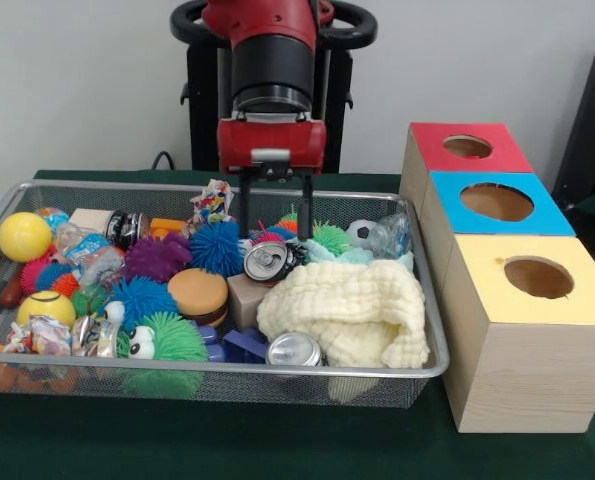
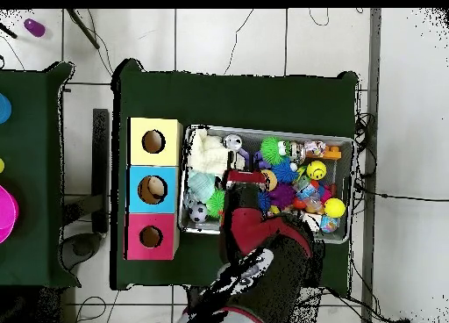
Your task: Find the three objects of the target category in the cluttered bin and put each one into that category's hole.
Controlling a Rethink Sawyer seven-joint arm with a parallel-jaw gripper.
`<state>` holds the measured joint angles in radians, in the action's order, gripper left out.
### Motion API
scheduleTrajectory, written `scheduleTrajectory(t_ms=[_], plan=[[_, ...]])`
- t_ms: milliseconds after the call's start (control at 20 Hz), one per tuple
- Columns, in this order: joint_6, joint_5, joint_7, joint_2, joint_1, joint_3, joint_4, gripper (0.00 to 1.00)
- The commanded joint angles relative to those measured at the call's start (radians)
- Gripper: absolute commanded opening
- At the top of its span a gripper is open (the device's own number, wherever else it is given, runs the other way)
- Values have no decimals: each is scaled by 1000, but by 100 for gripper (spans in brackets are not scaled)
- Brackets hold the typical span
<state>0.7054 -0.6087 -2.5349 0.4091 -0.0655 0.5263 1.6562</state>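
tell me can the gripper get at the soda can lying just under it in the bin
Probably yes. The gripper hangs open right above the soda can, which lies on top of the clutter in the wire bin, with nothing covering it.

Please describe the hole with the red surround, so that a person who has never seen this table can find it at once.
Beside the wire mesh bin stands a row of three pale wooden boxes. The red hole is the round dark opening in the box nearest the robot. Its neighbours have a blue surround and a yellow surround.
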Motion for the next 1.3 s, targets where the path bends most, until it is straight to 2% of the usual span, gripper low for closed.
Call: scheduleTrajectory(t_ms=[50,100,150,200,250,350,450,650,800,1150,1250,1300], plan=[[-320,-211,63,162,-116,13,-27,100],[-308,-230,36,195,-131,14,-14,100],[-285,-233,-66,262,-109,-34,29,100],[-393,-337,-97,309,-104,-97,33,100],[-579,-459,-110,418,-11,-293,102,100],[-617,-414,-82,465,23,-343,136,100],[-618,-388,-71,467,57,-384,144,100],[-547,-326,-53,385,30,-315,102,100],[-405,-204,-19,265,-61,-152,60,100],[-188,-39,72,111,-67,-76,31,100],[-155,23,86,82,-91,-42,28,100],[-124,96,110,50,-122,1,26,100]])
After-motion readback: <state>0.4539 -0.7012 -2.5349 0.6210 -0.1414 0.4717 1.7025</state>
